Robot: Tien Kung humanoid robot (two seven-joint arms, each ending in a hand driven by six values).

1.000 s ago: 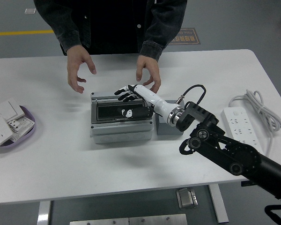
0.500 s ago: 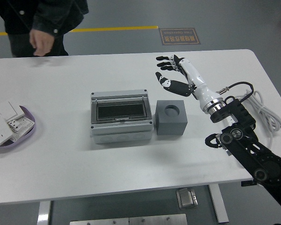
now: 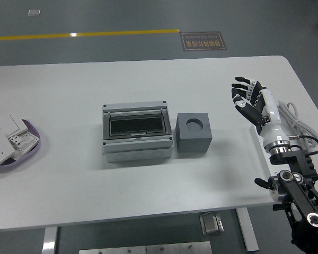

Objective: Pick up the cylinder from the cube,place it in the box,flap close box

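Grey cube (image 3: 193, 133), socket empty, just right of our box (image 3: 137, 131), whose flap now lies shut; cylinder unseen, presumably inside. Our right hand (image 3: 250, 100) has withdrawn to the far right, fingers spread, holding nothing. Person gone. We judge the task finished.

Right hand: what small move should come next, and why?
Probably none on the task: the right hand hovers open and empty over the table's right side, clear of the box, whose flap lies shut, and the cube, whose hole is empty. Retracting to rest seems the sensible move.
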